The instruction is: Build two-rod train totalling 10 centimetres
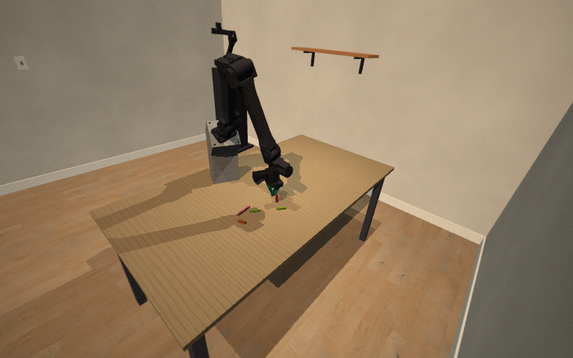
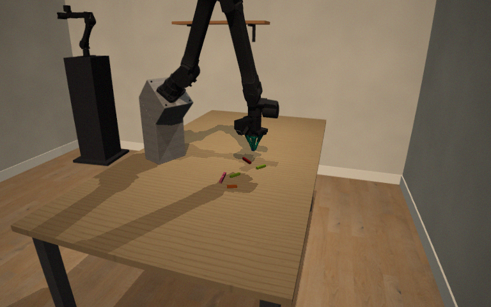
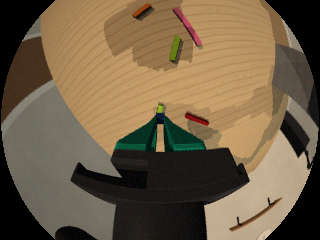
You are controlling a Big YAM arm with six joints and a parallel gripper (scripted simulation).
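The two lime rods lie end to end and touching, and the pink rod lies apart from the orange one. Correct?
Not quite: the lime rods lie apart, with bare wood between them, as the exterior view shows. The pink rod does lie apart from the orange one.

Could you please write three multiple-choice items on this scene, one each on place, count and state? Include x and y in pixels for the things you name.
1. Which rod lies nearest the pink rod?
A) red
B) orange
C) a greenish one

2. How many greenish rods are there?
A) one
B) two
C) four

3. How does the gripper stand?
A) shut on the blue rod
B) wide open
C) shut on the orange rod

1 C: a greenish rod (image 1: 254, 210) (image 2: 234, 174) (image 3: 175, 49) lies close beside the pink rod (image 1: 243, 210) (image 2: 222, 177) (image 3: 188, 27).
2 B: the other greenish rod (image 1: 281, 208) (image 2: 261, 166) (image 3: 160, 108) lies apart from it.
3 A: the gripper (image 1: 273, 195) (image 2: 252, 149) (image 3: 160, 120) has the blue rod (image 3: 160, 119) between its fingertips.
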